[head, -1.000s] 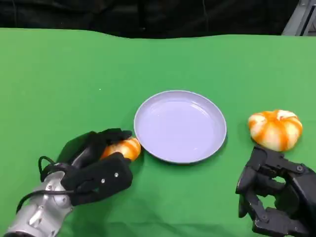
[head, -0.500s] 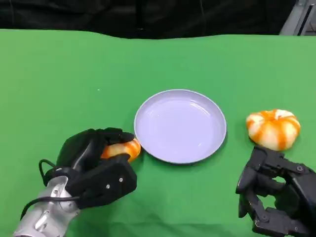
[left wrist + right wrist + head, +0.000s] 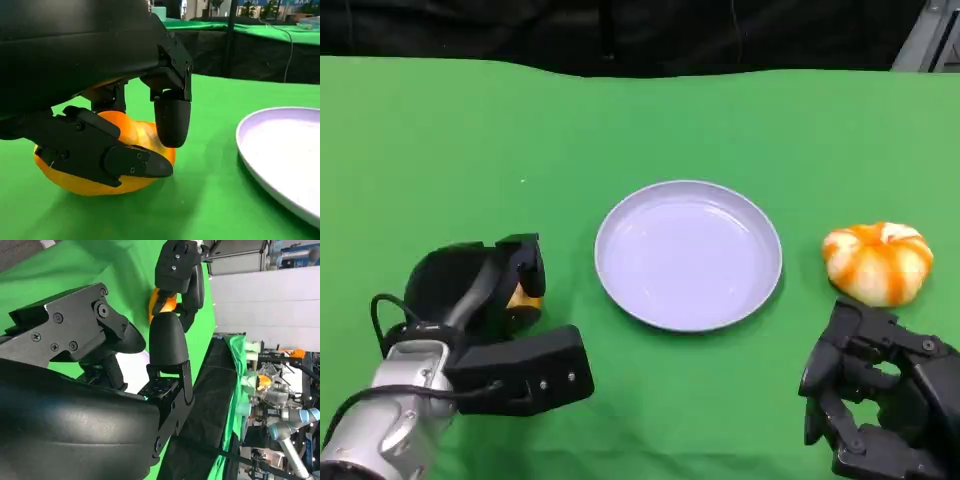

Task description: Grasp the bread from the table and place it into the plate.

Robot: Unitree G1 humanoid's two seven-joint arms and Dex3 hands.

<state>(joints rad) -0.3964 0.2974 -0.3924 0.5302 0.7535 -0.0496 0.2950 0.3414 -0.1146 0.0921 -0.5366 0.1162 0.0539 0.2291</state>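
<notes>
Left hand (image 3: 485, 330) drags its bread (image 3: 523, 299) left, away from plate (image 3: 688, 254) | fingers wrapped around it for lifting | right hand (image 3: 880, 400) lower right, curled empty

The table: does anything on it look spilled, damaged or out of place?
Nothing stands out. The plate sits flat and bare, one bread lies whole beside it, and the left robot hand grips the other bread.
</notes>
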